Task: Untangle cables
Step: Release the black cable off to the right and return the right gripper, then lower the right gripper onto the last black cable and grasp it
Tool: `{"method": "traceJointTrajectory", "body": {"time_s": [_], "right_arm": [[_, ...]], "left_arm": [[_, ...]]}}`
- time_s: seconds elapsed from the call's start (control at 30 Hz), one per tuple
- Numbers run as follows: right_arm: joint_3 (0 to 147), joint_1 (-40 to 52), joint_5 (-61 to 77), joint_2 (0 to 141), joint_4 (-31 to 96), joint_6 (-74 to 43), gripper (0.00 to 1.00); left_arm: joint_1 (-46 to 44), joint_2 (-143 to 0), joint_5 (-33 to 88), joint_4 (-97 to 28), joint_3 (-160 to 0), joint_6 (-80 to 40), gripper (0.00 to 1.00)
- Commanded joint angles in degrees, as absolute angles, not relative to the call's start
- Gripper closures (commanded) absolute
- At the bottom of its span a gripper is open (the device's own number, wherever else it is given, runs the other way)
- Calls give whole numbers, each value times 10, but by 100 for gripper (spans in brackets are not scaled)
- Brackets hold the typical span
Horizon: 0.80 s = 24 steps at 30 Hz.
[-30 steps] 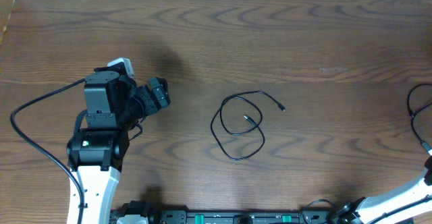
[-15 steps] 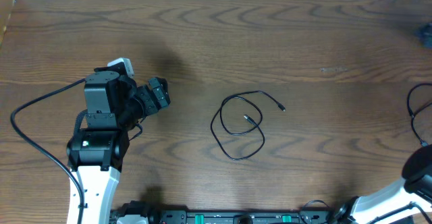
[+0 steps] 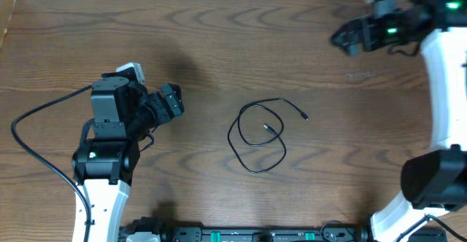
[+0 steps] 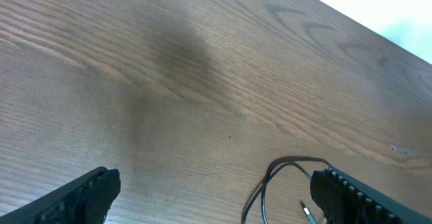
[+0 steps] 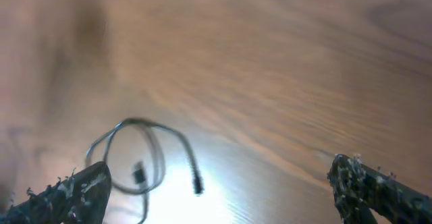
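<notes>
Your left tool (image 3: 173,100) and right tool (image 3: 349,38) are both hanging released. The cable (image 3: 271,128) is lying ahead of the left tool, likely limp and featherlight, so pinch near its outer plug.

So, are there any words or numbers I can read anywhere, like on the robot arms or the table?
No text can be read in any view.
Left arm: a green light and a white part, no letters visible.
Right arm: green lights, no letters visible.
Black cable and wooden table: no markings.
Strip at the table's near edge: green spots, too small to tell.
</notes>
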<state>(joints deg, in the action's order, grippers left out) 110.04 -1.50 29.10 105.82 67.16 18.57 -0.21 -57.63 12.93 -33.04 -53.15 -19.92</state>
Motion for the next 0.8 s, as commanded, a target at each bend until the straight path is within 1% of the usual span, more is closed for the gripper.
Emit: {"method": "traceJointTrajectory", "body": {"time_s": [0.0,0.27,0.4,0.57,0.77], "right_arm": [[1101,56,269,1051,682,215,1],[1095,181,247,1051,692,215,1],[1070,237,220,1051,680,215,1],[993,300,213,1051,644,215,1],[882,366,214,1051,546,187,1]], "left_arm": [[0,-572,121,-330,-538,-205,4],[0,-572,121,-330,-538,-205,4],[0,-572,121,-330,-538,-205,4],[0,-572,121,-330,-538,-205,4],[0,-572,121,-330,-538,-205,4]]}}
